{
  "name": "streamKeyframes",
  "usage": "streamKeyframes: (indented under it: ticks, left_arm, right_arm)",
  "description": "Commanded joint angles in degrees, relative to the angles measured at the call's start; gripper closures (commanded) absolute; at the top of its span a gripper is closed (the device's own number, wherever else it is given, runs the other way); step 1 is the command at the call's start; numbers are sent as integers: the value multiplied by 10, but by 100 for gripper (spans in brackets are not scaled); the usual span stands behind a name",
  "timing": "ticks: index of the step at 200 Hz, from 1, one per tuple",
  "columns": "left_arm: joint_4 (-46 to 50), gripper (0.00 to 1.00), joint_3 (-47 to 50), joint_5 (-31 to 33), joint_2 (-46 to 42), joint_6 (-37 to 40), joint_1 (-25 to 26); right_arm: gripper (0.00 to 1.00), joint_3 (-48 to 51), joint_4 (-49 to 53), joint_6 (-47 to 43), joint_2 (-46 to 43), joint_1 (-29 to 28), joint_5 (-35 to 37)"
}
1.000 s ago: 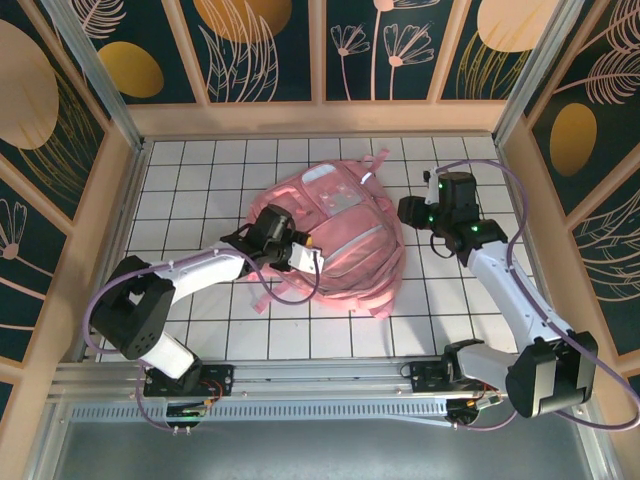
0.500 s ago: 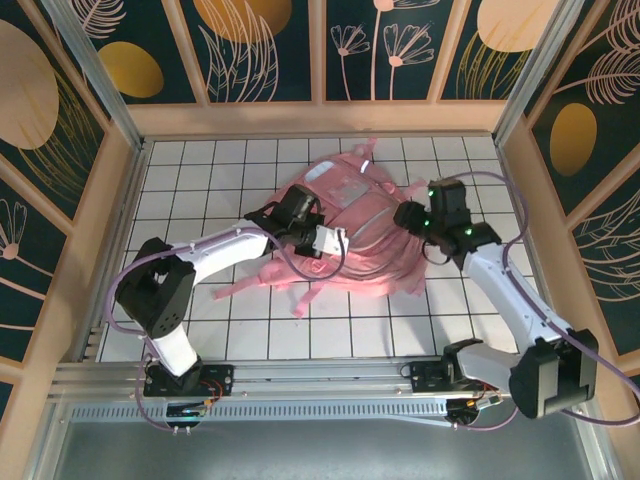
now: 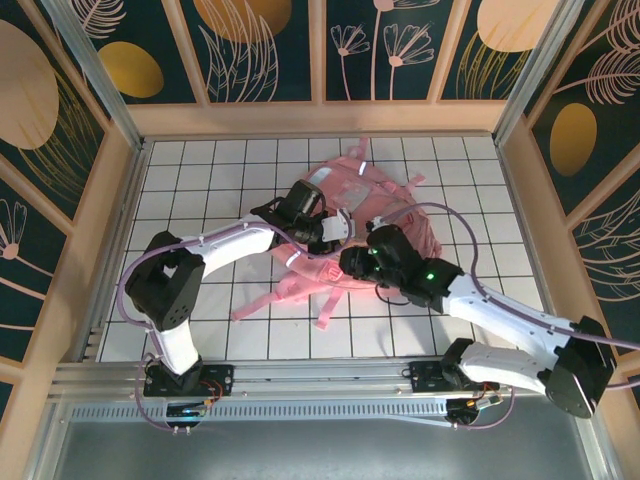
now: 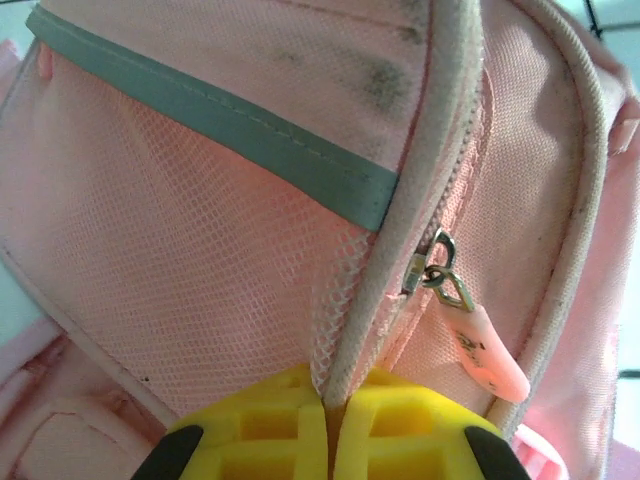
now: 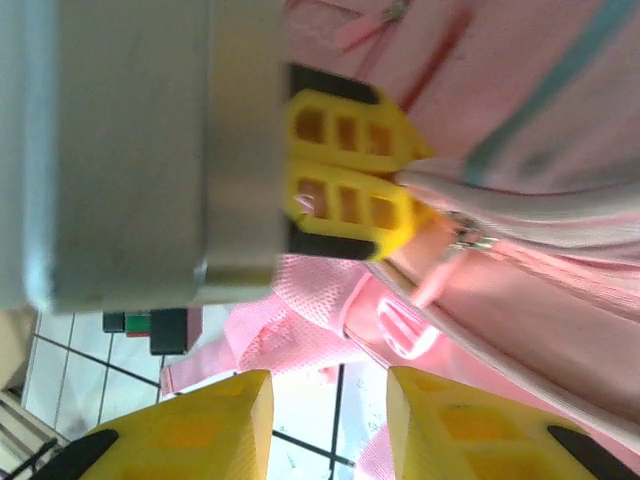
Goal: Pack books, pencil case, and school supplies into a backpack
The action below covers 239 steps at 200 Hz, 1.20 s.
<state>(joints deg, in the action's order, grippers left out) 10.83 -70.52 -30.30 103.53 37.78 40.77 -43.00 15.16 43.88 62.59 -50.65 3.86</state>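
The pink backpack (image 3: 385,205) lies crumpled at mid-table, its straps (image 3: 290,290) trailing toward the front. My left gripper (image 3: 338,226) is shut on the backpack's pale zipper seam (image 4: 400,230), with the yellow fingertips (image 4: 270,420) pinching fabric and mesh; a pink zipper pull (image 4: 480,345) hangs just right of them. My right gripper (image 3: 352,263) sits just in front of the left one, open with nothing between its fingers (image 5: 210,420). From the right wrist, the left gripper (image 5: 415,180) is seen clamped on the seam. The books, pencil case and school supplies are out of view.
White tiled table (image 3: 200,180) enclosed by wooden walls (image 3: 320,118). The two arms meet close together over the backpack's front. Loose pink straps (image 5: 260,345) lie on the tiles under my right gripper.
My left gripper closed on the backpack's seam and pulled it right and back, bunching the bag. The right arm swung from the bag's right side to its front, beside the left gripper.
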Motion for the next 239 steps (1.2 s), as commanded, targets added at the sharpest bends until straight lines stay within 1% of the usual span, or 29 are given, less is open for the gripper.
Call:
streamKeyframes:
  ticks: [1,11,23,42,51,63,76,97,114,123,133,138,158,170,183,206,239]
  left_arm:
    - [-7,100,-15,-93,-1,-77,3]
    - [-4,100,-7,-99,-3,-82,1]
    - [-11,100,3,-108,-5,-96,1]
    - [-31,100,13,-138,-2,-123,1]
    - [-42,100,18,-158,-1,-132,1]
    - [-61,100,24,-171,0,-148,1]
    - [-80,100,31,-169,-2,-161,1]
    - [-89,100,35,-169,-4,-170,1]
    - [-88,100,35,-175,-2,-179,1]
    - [-91,100,37,-176,-2,-183,1]
    - [-94,100,41,-176,-3,-183,0]
    - [-97,100,44,-175,-4,-186,1]
    - [-105,100,50,-169,-11,-189,1]
    - [-107,100,54,-162,-15,-188,1]
    - [-107,100,59,-143,-21,-176,1]
    - [-99,100,65,-91,-29,-161,-2]
    - [-77,100,63,-22,-24,-139,-10]
  right_arm:
    - [68,-15,10,24,32,-18,134]
    - [69,-18,30,42,42,-22,183]
    - [73,-20,48,64,47,-27,219]
    - [68,-23,68,93,52,-35,246]
    - [66,-25,74,99,55,-39,250]
    - [66,-30,86,112,64,-40,254]
    - [65,-33,89,117,77,-43,258]
    - [59,-50,89,130,104,-47,264]
    - [59,-63,58,109,121,-51,245]
    - [63,-68,45,100,126,-51,233]
    - [72,-72,43,95,126,-51,228]
    - [74,-72,48,99,125,-51,230]
    - [81,-67,91,125,113,-50,257]
    - [87,-67,129,154,110,-44,269]
    - [90,-70,172,185,107,-40,273]
    - [93,-87,243,229,108,-39,283]
    - [100,-99,283,245,89,-41,283]
